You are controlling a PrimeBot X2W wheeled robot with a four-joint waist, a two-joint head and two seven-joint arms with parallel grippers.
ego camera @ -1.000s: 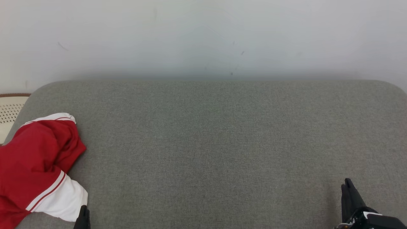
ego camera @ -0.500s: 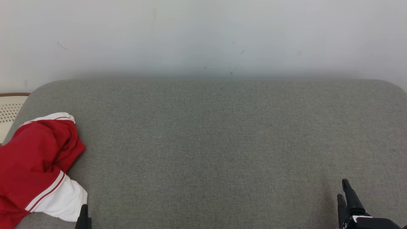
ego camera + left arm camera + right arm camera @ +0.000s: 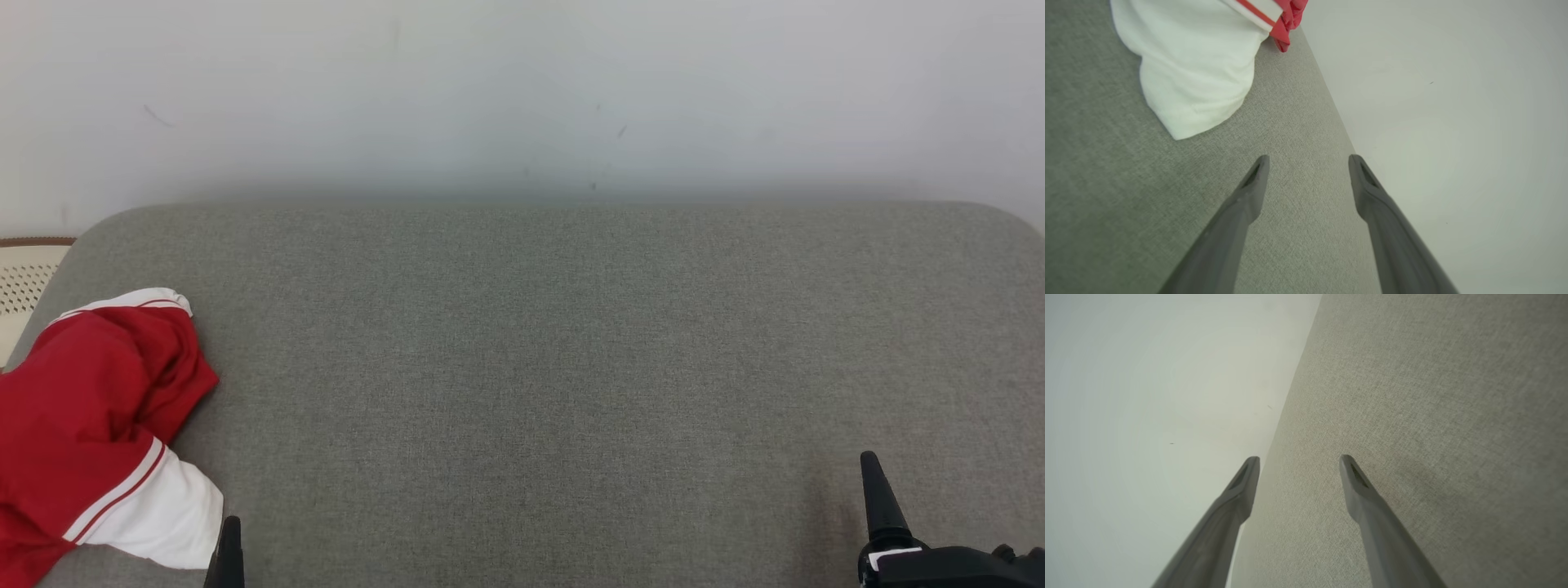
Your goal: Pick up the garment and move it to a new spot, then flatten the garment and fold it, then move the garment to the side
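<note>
My left jaws stand wide with nothing between them. Their fingers (image 3: 1241,212) hover over the grey cushion (image 3: 571,367), one tip showing at the bottom edge of the head view. The garment (image 3: 82,408), red with white bands, lies crumpled at the cushion's left end. Its white part (image 3: 1196,69) is near my left fingertips but clear of them.

My right jaws are wide too and hold nothing. Their fingers (image 3: 1367,506) are over bare cushion at the lower right, well apart from the garment. Behind the cushion rises a pale wall (image 3: 522,98). A cream perforated thing (image 3: 24,278) peeks out past the cushion's far left corner.
</note>
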